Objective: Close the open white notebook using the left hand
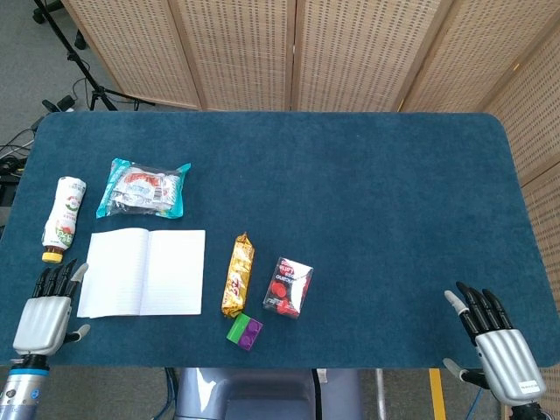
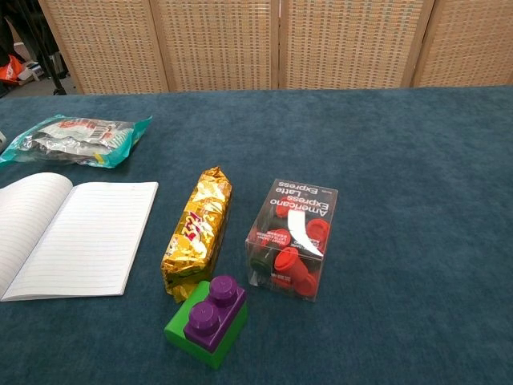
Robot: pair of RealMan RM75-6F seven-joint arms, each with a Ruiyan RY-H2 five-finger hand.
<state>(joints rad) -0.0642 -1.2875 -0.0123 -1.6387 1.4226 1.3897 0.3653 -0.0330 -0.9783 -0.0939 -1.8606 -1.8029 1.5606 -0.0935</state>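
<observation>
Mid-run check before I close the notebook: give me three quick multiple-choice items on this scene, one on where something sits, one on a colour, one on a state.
1. What lies directly right of the white notebook?
A. the gold snack bar
B. the bottle
C. the clear capsule box

2. What colour is the block stacked on the green block?
A. red
B. purple
C. yellow

3. What is the left hand doing?
A. gripping the notebook
B. pressing on the bottle
C. holding nothing, fingers apart

Answers:
1. A: the gold snack bar lies between the notebook and the clear capsule box.
2. B: a purple block sits on the green one.
3. C: the hand is at the table's near left edge, beside the notebook's corner, with nothing in it.
</observation>
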